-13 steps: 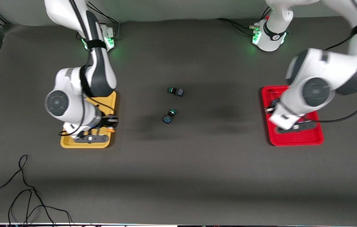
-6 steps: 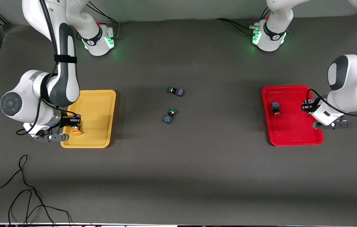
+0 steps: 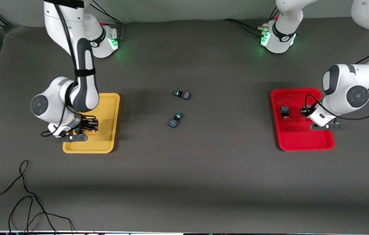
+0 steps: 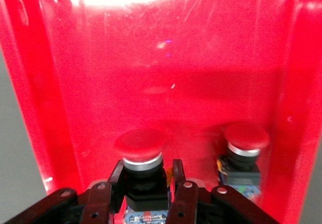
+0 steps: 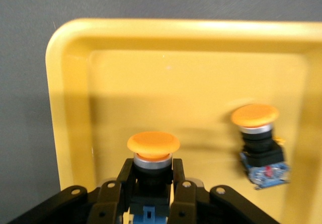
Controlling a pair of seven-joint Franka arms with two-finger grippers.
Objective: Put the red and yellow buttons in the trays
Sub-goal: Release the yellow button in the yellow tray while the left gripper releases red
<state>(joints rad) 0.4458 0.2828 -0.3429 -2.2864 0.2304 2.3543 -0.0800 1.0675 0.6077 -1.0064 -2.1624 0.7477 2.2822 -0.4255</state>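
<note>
My right gripper (image 3: pixel 90 126) is low over the yellow tray (image 3: pixel 106 107) and is shut on a yellow button (image 5: pixel 153 151). A second yellow button (image 5: pixel 259 138) lies in that tray (image 5: pixel 70 108), hidden by the arm in the front view. My left gripper (image 3: pixel 305 111) is low over the red tray (image 3: pixel 297 140) and is shut on a red button (image 4: pixel 142 153). A second red button (image 3: pixel 285 112) lies in the red tray beside it, and it also shows in the left wrist view (image 4: pixel 244 151) on the tray floor (image 4: pixel 166 73).
Two green-capped switches (image 3: pixel 182 94) (image 3: pixel 175 119) lie on the dark table mat between the trays. A loose black cable (image 3: pixel 24 195) lies near the front edge at the right arm's end.
Both arms swung out to the outer edges of their trays, then came back in over them. Each gripper has kept its button.
</note>
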